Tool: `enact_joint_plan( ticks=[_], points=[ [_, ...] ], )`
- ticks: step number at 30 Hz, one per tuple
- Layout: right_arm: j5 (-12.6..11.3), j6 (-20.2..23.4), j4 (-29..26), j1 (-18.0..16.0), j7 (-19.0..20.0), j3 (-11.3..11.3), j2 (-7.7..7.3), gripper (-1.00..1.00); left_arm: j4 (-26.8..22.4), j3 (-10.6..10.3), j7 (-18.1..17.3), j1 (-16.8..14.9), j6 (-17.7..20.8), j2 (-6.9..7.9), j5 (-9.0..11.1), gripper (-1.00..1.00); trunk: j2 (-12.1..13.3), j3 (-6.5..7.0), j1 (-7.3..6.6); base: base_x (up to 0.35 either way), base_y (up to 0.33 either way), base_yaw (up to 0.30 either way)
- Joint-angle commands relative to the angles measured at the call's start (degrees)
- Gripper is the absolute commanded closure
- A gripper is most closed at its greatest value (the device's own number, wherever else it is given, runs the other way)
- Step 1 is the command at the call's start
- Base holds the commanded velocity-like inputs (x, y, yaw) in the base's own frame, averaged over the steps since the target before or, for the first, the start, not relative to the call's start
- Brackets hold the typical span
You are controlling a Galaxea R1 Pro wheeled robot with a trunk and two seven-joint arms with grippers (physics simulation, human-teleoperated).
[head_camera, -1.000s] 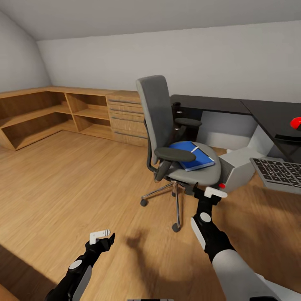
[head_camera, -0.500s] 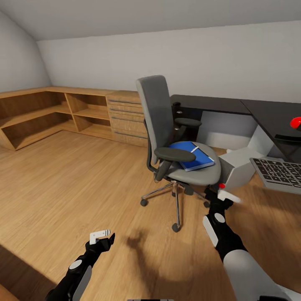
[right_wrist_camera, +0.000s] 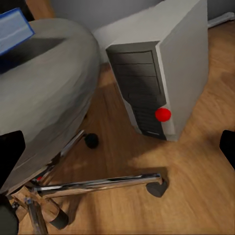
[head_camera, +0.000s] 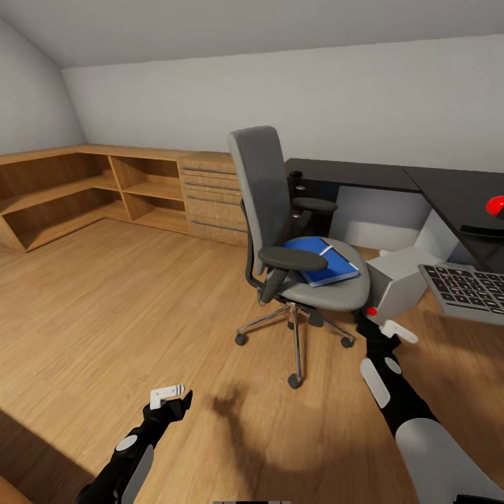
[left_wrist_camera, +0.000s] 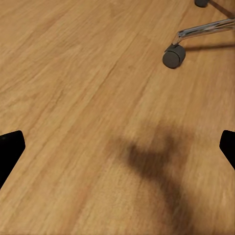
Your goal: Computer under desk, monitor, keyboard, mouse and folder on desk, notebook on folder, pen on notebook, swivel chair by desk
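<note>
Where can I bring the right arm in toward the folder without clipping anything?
Crowded low down: the right gripper sits between the swivel chair base and the computer, a narrow floor gap. The keyboard overhangs further right. Freer room lies above the seat front, between the near armrest and the computer, where the folder lies exposed. Open floor spreads around the left gripper.

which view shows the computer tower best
The right wrist view: the computer stands unobstructed, front panel and red dot plain. In the head view the swivel chair hides part of the computer. The left wrist view shows floor and a chair wheel.
</note>
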Motion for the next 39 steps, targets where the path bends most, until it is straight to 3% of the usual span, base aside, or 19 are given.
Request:
enact_joint_plan(
  ticks=[1,8,14,24,31,39],
  points=[
    [-1.10,-0.12,0.02,-0.02,0.43,0.14,-0.27,-1.00,0.04,0.27,-0.51,-0.03,-0.04,-0.06,0.52,-1.00,-0.02,-0.04,-0.01,0.000,0.000,0.000],
    [-4.87,1.07,0.03,-0.02,3.13,0.13,-1.79,-1.00,0.06,0.27,-0.51,-0.03,-0.10,-0.06,0.47,-1.00,-0.02,-0.04,-0.01,0.000,0.000,0.000],
    [-10.24,5.18,0.04,-0.02,5.72,0.12,-3.47,-1.00,0.04,0.27,-0.51,-0.04,-0.12,-0.06,0.47,-1.00,-0.02,-0.04,-0.01,0.000,0.000,0.000],
    [-17.14,10.40,0.04,-0.02,10.08,0.12,-5.51,-1.00,0.07,0.27,-0.51,-0.03,-0.13,-0.06,0.44,-1.00,-0.02,-0.04,-0.01,0.000,0.000,0.000],
    [-18.45,11.08,-0.03,-0.02,10.56,0.12,-5.75,-1.00,0.11,0.25,-0.51,-0.03,-0.12,-0.06,0.46,-1.00,-0.02,-0.04,-0.01,0.000,0.000,0.000],
    [-18.21,10.89,-0.49,-0.36,11.64,0.46,-5.45,-1.00,0.34,0.44,-0.45,0.11,-0.46,-0.40,0.44,-1.00,-0.02,-0.04,-0.01,0.000,0.000,0.000]
  ],
)
